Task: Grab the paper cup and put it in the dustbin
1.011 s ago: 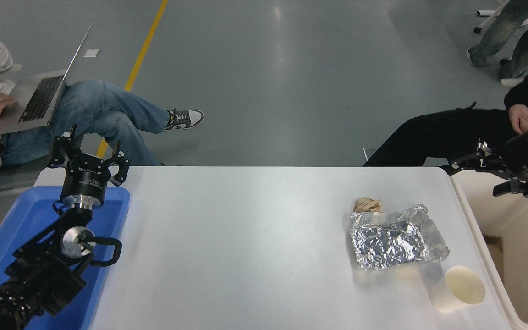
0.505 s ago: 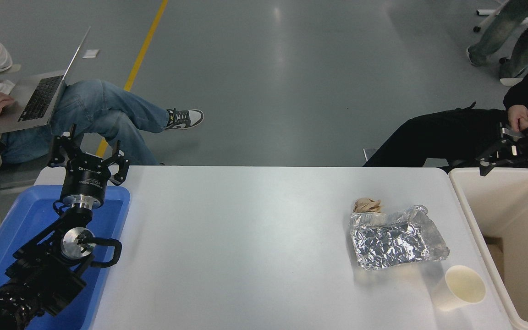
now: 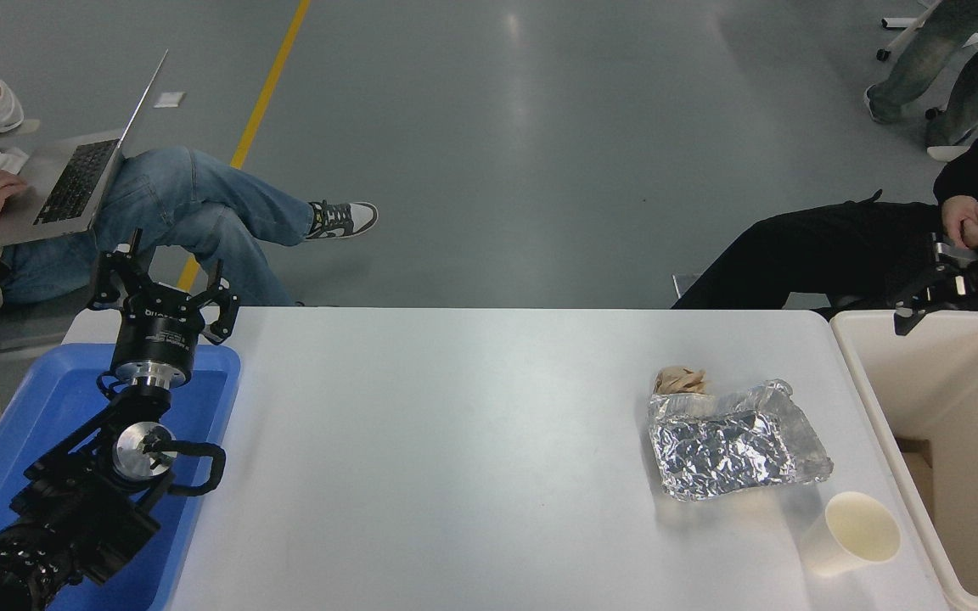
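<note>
Head view puts my right gripper [image 3: 935, 293], fingers spread, at two o'clock. I'd bring it down over the small cream tapered paper cup [image 3: 852, 534] at five o'clock, clear of the crumpled silver foil tray [image 3: 735, 441].

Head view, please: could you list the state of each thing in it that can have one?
Cup: upright on the table, empty, not gripped.
Dustbin: open-topped, beside the table's right edge.
Foil tray: crumpled, lying on the table.
Paper wad: crumpled, touching the foil tray's far edge.
Left gripper: open, empty, parked over the blue tray.
Right gripper: open, empty, above the dustbin's far rim.
</note>
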Available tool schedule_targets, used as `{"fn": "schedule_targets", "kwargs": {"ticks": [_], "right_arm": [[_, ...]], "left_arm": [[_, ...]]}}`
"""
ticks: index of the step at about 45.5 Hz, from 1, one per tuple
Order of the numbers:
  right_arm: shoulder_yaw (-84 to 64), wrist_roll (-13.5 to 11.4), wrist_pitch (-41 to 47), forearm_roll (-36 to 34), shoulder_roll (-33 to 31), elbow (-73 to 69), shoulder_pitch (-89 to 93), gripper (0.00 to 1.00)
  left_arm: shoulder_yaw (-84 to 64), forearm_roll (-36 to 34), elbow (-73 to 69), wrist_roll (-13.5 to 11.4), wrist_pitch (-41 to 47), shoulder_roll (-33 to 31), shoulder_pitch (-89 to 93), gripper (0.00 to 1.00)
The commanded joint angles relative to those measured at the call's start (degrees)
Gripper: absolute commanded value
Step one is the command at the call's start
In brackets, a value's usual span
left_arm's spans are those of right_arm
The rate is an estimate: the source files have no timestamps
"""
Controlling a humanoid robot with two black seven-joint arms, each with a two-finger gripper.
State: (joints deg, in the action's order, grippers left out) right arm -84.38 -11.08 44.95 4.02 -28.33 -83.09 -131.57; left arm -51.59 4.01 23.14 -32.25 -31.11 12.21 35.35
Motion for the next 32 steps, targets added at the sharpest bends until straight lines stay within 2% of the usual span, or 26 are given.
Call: {"fn": "schedule_targets", "kwargs": {"ticks": [1, 15, 25, 32], "right_arm": [[0.7, 0.0, -1.3, 0.2, -1.8, 4.9, 13.1, 0.99], [12.7, -0.1, -8.0, 1.9, -3.0, 13.6, 34.4, 0.97], [17.2, 0.0, -11.6, 7.2, -3.2, 13.8, 41.2, 0.97], [18.5, 0.0, -15.0, 7.6, -4.5, 13.9, 43.9, 0.97]], "left_arm": [[0.0, 0.0, 0.0, 0.0, 0.0, 0.0, 0.1, 0.99], [0.0, 0.0, 0.1, 0.0, 0.0, 0.0, 0.0, 0.99], [0.0, -0.1, 0.1, 0.0, 0.0, 0.0, 0.0, 0.99], [-0.1, -0.1, 0.1, 0.0, 0.0, 0.0, 0.0, 0.99]]}}
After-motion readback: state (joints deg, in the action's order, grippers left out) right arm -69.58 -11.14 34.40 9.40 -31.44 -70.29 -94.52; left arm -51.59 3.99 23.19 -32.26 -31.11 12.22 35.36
